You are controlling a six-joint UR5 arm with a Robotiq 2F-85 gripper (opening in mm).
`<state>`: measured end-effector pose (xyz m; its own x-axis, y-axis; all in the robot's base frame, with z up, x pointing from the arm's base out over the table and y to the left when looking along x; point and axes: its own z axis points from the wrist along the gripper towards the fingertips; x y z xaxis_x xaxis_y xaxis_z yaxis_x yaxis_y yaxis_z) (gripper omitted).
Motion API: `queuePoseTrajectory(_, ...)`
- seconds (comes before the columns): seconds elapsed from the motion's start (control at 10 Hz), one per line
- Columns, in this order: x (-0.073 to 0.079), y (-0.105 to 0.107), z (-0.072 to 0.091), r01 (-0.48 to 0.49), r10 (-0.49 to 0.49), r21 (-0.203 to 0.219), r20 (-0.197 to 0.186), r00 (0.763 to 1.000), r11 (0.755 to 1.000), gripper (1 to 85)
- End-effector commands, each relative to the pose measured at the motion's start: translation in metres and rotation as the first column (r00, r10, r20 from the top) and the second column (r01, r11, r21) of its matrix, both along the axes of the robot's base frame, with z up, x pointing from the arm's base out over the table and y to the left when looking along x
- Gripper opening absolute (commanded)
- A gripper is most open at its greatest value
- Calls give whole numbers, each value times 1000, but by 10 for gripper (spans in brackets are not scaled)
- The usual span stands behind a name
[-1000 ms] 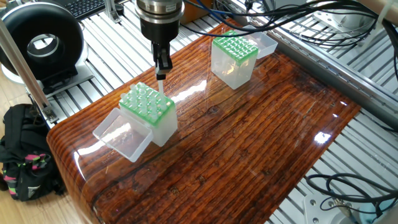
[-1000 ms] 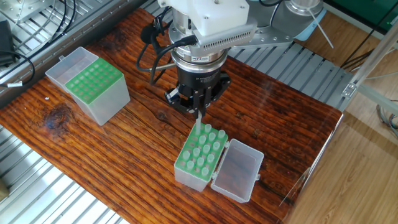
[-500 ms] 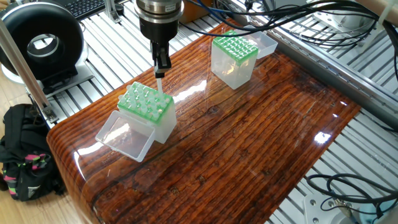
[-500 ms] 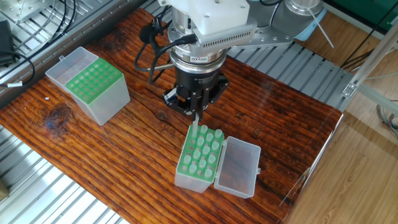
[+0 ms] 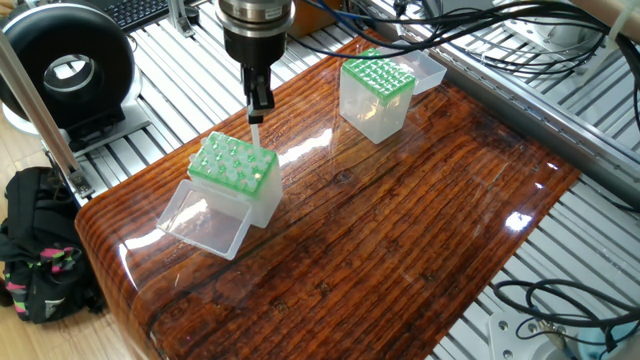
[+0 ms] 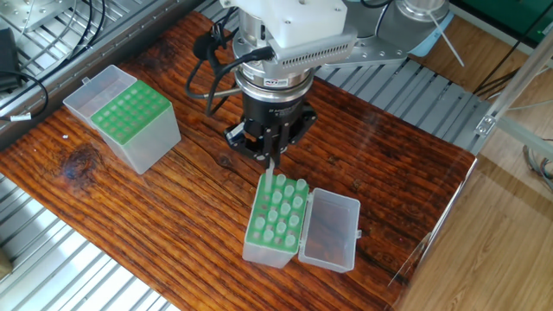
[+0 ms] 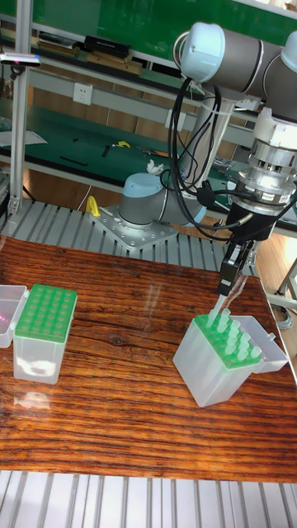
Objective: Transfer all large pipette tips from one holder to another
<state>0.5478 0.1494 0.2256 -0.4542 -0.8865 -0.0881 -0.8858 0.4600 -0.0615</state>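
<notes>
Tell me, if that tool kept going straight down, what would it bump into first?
Most likely the green-topped box right under it. The tool is shut on a plastic tip whose lower end is at the box's back corner, among the other tips.

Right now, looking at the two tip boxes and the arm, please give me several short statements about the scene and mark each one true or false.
1. The gripper holds one large pipette tip between its jaws. True.
2. The gripper is above the far box. False: it is above the near box, the one with tips standing in it.
3. Both boxes have their clear lids open. True.
4. The held tip is completely clear of the near box. Cannot confirm as true, so false: its lower end is at the green rack's top, still in or just above a hole.
5. The far box's rack is full of tall tips. False: its holes look empty.
</notes>
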Motion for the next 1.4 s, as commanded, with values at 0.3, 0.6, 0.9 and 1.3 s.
queuePoseTrajectory(0.3, 0, 5, 2, 5, -5, 21, -1, 1000, 1000, 10)
queuePoseTrajectory(0.6, 3, -6, 1, 6, -5, -19, 12, 1000, 1000, 10)
queuePoseTrajectory(0.9, 5, -12, 2, 4, -4, -34, 12, 1000, 999, 10)
queuePoseTrajectory(1.3, 6, -19, 0, 3, -2, -57, 11, 1000, 998, 10)
